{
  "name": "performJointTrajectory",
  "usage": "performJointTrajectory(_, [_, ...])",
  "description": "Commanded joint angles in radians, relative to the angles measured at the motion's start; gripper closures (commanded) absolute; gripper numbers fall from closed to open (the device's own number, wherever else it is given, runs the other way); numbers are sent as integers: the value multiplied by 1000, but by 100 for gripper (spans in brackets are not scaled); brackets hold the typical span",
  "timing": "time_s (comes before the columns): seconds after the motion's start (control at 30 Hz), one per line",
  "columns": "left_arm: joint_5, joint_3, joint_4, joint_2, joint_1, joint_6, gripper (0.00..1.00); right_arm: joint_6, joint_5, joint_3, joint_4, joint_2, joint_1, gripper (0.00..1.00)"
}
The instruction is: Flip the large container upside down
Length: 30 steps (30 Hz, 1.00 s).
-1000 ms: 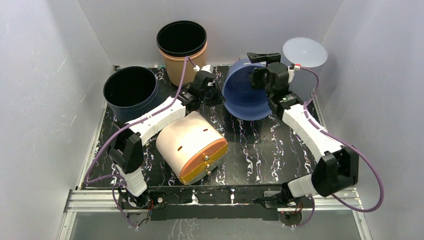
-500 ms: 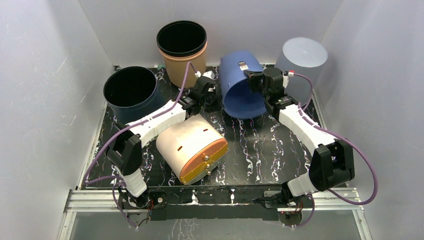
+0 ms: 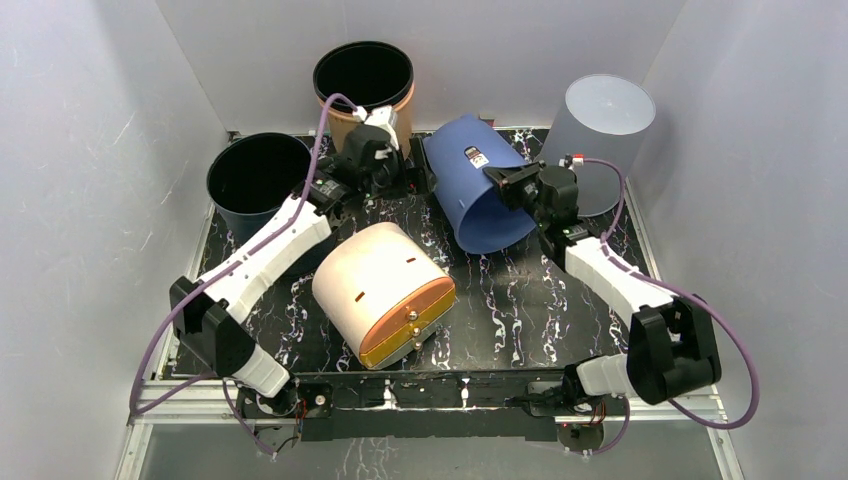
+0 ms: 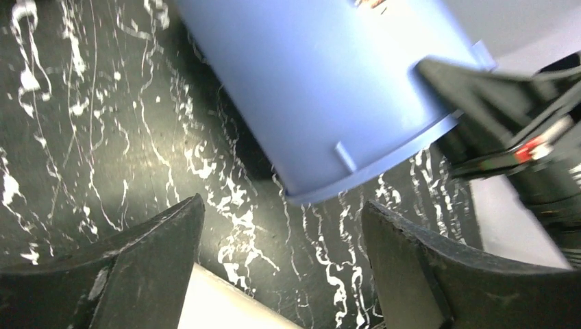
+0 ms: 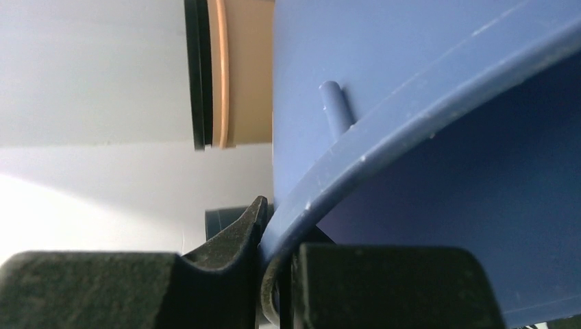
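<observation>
**Blue bin tipped, rim pinched**

The right pincer [image 5: 274, 253] is clamped on the rim of the blue container [image 3: 465, 195], which sits tilted at upper centre of the top view, mouth toward the lower right. It looks light, stiff and smooth, so the thin rim could slip; a deeper bite there would help. The left pincer [image 4: 281, 267] hangs wide open and empty beside it. 1 tan bucket [image 3: 362, 100], 1 grey tub [image 3: 600, 130] and 1 peach case [image 3: 385, 290] crowd the desk [image 3: 520, 310].

Right hand [image 3: 502, 183] grips rim of blue container [image 3: 468, 200] (tilted on side).
</observation>
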<state>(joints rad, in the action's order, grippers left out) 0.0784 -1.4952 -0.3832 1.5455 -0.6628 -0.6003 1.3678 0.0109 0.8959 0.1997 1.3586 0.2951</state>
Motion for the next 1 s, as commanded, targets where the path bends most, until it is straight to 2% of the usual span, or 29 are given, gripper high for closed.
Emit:
performJointTrajectory(0.0, [-91, -104, -57, -33, 39, 59, 12, -69, 244, -96, 344, -98, -47, 100])
performJointTrajectory(0.17, [-96, -155, -31, 2, 45, 160, 4, -88, 395, -187, 340, -160, -72, 100])
performJointTrajectory(0.33, [-64, -308, -156, 125, 67, 184, 2, -215, 417, -190, 93, -249, -85, 99])
performJointTrajectory(0.4, [-168, -356, -196, 174, 122, 149, 4, -281, 408, -180, -13, -281, -94, 92])
performJointTrajectory(0.5, [-287, -355, -159, 208, 174, 97, 7, -332, 417, -177, -97, -305, -124, 88])
performJointTrajectory(0.77, [-405, -344, -134, 265, 223, 74, 7, -371, 485, -196, -151, -322, -174, 58])
performJointTrajectory(0.87, [-444, -329, -107, 276, 230, 63, 6, -379, 490, -184, -169, -324, -188, 52])
performJointTrajectory(0.97, [-481, -312, -69, 290, 249, 53, 5, -386, 496, -170, -181, -332, -196, 51])
